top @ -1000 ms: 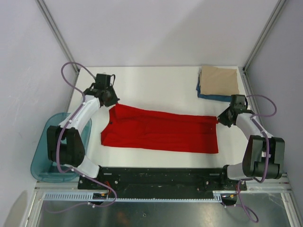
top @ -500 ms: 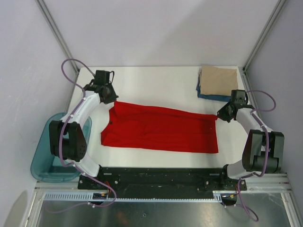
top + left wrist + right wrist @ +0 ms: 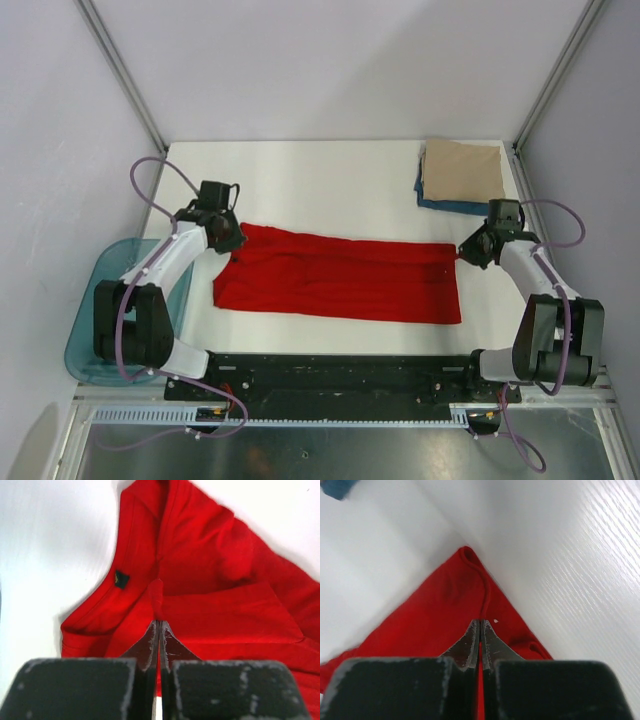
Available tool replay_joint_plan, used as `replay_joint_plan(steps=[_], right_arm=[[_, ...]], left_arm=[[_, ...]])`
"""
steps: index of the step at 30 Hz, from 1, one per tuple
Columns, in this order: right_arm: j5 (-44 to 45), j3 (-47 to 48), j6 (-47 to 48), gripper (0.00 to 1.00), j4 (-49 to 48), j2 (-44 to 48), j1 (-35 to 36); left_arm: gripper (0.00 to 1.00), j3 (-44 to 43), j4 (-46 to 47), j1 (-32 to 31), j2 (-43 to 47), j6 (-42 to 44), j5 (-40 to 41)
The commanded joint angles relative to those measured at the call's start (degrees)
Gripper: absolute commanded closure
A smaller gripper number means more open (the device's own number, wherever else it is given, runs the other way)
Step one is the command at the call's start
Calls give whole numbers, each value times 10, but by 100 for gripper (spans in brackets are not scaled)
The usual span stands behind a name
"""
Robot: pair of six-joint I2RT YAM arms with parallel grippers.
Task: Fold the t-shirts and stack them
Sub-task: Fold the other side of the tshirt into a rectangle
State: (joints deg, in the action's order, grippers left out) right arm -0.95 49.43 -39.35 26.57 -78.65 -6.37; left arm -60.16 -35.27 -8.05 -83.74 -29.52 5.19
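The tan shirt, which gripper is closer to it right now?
Right. The right gripper, shut on the red shirt's corner, sits just nearer the robot than the tan shirt. The left gripper holds the red shirt's other end, far off to the left.

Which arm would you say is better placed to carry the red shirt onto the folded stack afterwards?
Probably the right: the right gripper, shut on the red shirt, sits close to the folded stack; the left gripper holds the opposite end.
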Motion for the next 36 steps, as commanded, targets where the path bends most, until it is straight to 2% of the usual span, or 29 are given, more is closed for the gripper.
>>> replay_joint_plan(steps=[1,7,22,36], right_arm=[[-1,-43,5,100,6,27,4],[-2,-82,10,100,-6,27,1],[-8,-84,23,100,11,57,-16],[-10,-110,28,100,-6,38,-15]], left_arm=[[100,36,6,5,41,8,-9],[100,71,12,4,50,6,-19],[100,90,13,2,81,6,-24],[100,124,25,-4,61,-3,-34]])
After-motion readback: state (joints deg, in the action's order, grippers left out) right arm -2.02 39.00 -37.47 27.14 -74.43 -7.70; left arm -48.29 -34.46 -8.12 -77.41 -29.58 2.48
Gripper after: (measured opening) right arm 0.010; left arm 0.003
